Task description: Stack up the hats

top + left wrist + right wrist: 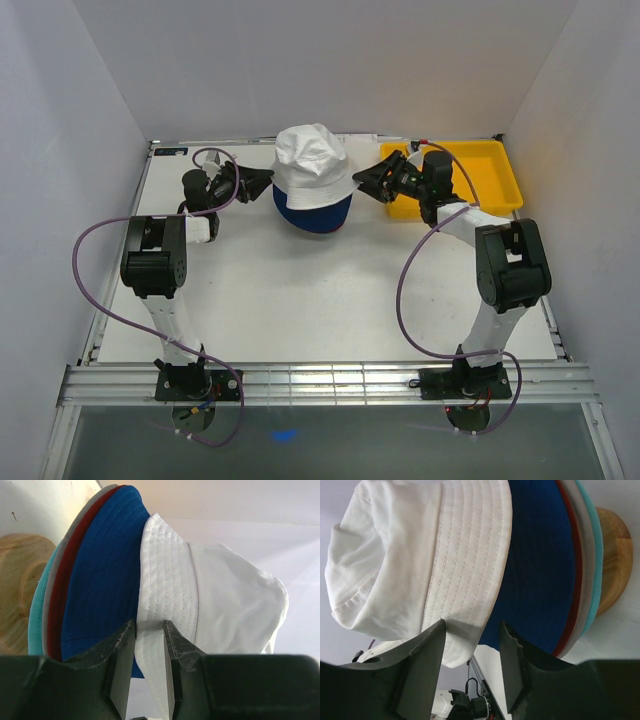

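A white table [300, 300] walled in by white panels fills the overhead view, with a yellow tray [500, 190] at its upper right. The hats sit as one pile at the upper centre. The white hat [312, 165] is outermost, over the blue hat [315, 215]. In the left wrist view the brim edges of the dark red hat [57, 605], grey hat [46, 625] and teal hat [34, 625] show in turn beneath, ending at the wooden stand [20, 580] at the frame's left edge.

The left gripper [149, 630] has the white brim between its jaws. They do not yet clamp the fabric but merely straddle it. The right gripper [472, 625] stands open on the opposite side, with the brim's edge lying against one finger and a clear gap beside it.

The step in hand looks like seating the white hat on the pile, close to the end of the task. Its crown is slumped and its brim rides proud of the blue one. The next move likely calls for an even downward tug on both sides, then letting go and drawing back without dragging the soft fabric askew.
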Controlling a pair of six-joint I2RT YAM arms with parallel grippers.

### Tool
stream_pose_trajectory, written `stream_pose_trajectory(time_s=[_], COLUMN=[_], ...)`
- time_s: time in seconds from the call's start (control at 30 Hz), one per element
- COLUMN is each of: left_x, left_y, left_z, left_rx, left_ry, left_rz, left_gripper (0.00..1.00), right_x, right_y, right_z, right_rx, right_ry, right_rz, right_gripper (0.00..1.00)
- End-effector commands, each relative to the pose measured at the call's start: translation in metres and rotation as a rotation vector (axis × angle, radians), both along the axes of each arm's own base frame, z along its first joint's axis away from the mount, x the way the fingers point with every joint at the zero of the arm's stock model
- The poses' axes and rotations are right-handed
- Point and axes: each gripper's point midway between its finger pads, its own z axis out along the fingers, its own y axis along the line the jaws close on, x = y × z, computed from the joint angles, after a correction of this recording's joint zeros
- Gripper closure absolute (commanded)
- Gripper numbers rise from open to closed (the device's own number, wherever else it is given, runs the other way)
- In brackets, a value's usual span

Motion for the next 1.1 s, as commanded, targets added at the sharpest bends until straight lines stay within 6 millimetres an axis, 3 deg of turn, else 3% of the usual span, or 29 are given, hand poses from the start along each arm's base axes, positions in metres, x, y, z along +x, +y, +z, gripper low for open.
stream_pose_trajectory(time_s=[0.0,0.27,0.5,0.73,1.07], left_x=[0.001,-0.001,-0.002,-0.004,-0.005], left_y=[0.0,0.0,-0.001,-0.001,0.008], left_z=[0.024,0.027,0.028,0.031,0.02], left_rx=[-0.001,0.0,0.0,-0.004,0.057], left_ry=[-0.08,-0.087,-0.089,-0.092,-0.047], left_rz=[-0.012,-0.015,-0.025,-0.028,-0.026], left_gripper=[0.62,0.69,0.84,1.0,1.0], right_x=[0.004,0.004,0.005,0.007,0.013], right_y=[0.002,0.002,0.002,-0.001,-0.011], right_z=[0.013,0.006,0.001,-0.007,-0.026], right_rx=[0.045,0.051,0.047,0.02,-0.166], right_ry=[-0.053,-0.043,-0.036,-0.025,-0.022], right_rz=[0.007,0.012,0.015,0.007,-0.003], right_gripper=[0.49,0.72,0.86,0.92,0.92])
